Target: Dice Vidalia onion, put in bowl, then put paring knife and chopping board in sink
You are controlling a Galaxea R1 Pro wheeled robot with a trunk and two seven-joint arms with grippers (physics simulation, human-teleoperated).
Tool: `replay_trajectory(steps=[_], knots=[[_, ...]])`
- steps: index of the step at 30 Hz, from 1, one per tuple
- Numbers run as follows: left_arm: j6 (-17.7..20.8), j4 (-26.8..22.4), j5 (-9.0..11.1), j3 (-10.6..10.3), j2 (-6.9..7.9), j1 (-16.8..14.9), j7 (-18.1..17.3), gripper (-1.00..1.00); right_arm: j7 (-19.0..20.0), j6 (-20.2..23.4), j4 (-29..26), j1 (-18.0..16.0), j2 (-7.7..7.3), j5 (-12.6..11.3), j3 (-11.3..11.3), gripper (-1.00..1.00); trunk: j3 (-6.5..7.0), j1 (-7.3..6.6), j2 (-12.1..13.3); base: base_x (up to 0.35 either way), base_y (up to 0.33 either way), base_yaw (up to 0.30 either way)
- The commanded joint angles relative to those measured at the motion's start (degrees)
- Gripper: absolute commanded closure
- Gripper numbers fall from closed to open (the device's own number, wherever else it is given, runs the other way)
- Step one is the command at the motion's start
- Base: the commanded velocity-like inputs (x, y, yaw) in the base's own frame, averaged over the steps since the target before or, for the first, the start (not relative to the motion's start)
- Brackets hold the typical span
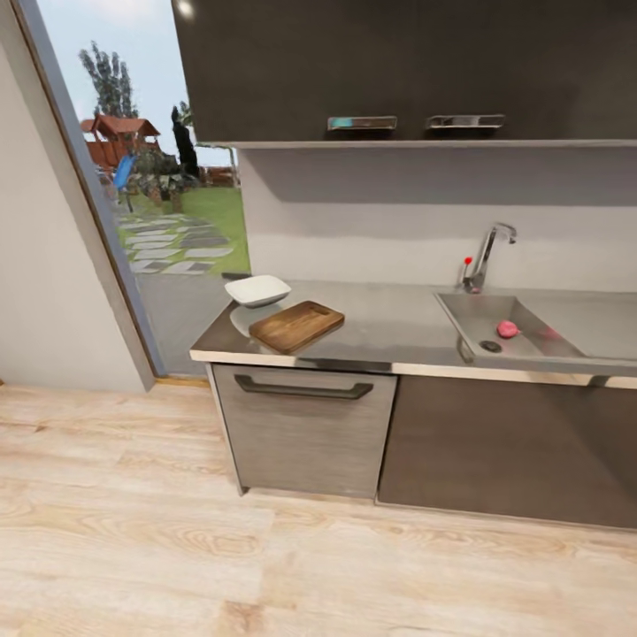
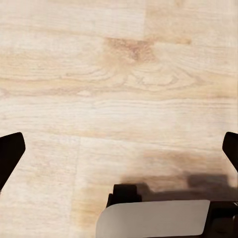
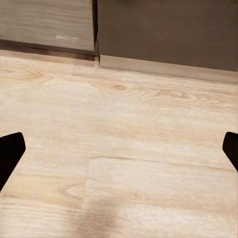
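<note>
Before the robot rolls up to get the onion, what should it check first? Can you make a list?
1. Vidalia onion lies in the sink, near the drain: ok.
2. Chopping board is on the countertop, with nothing on it: ok.
3. Bowl sits beside the board, looking empty: ok.
4. Paring knife is located: cannot tell, I can't make it out.
5. Left gripper is open and holds nothing, above the wooden floor: ok.
6. Right gripper is open and holds nothing: ok.
</note>
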Motion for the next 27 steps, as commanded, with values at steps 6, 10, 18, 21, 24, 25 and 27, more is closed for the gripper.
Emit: replay_trajectory(steps=[6,10,18,21,24,25,27], knots=[[-0.1,-0.1,0.0,0.0,-0.01,0.0,0.0,-1.00,-0.1,-0.1,0.0,0.0,-0.01,0.0,0.0,-1.00,-0.04,0.02,0.0,0.087,0.000,0.000],[-0.1,-0.1,0.0,0.0,-0.01,0.0,0.0,-1.00,-0.1,-0.1,0.0,0.0,-0.01,0.0,0.0,-1.00,-0.04,0.02,0.0,0.005,0.000,0.000],[-0.1,-0.1,0.0,0.0,-0.07,0.0,0.0,-1.00,-0.1,-0.1,0.0,0.0,-0.04,0.0,0.0,-1.00,-0.04,0.02,0.0,0.000,0.000,0.000],[-0.2,-0.1,0.0,0.0,-0.09,0.0,0.0,-1.00,-0.1,-0.1,0.0,0.0,-0.04,-0.1,-0.1,-1.00,-0.04,0.02,0.0,0.000,0.000,0.000],[-0.2,0.0,0.0,0.0,-0.09,0.0,0.0,-1.00,-0.1,-0.1,0.0,0.0,-0.06,-0.1,-0.1,-1.00,-0.04,0.02,0.0,0.000,0.000,0.000],[-0.2,0.1,0.0,0.0,-0.06,0.0,0.0,-1.00,-0.1,-0.1,0.0,0.0,-0.07,-0.1,-0.1,-1.00,-0.04,0.02,0.0,0.000,0.000,0.000],[-0.2,0.1,0.0,0.0,-0.03,0.0,0.0,-1.00,-0.1,-0.1,0.0,0.0,-0.08,-0.1,-0.1,-1.00,-0.04,0.02,0.0,0.000,0.000,0.000]])
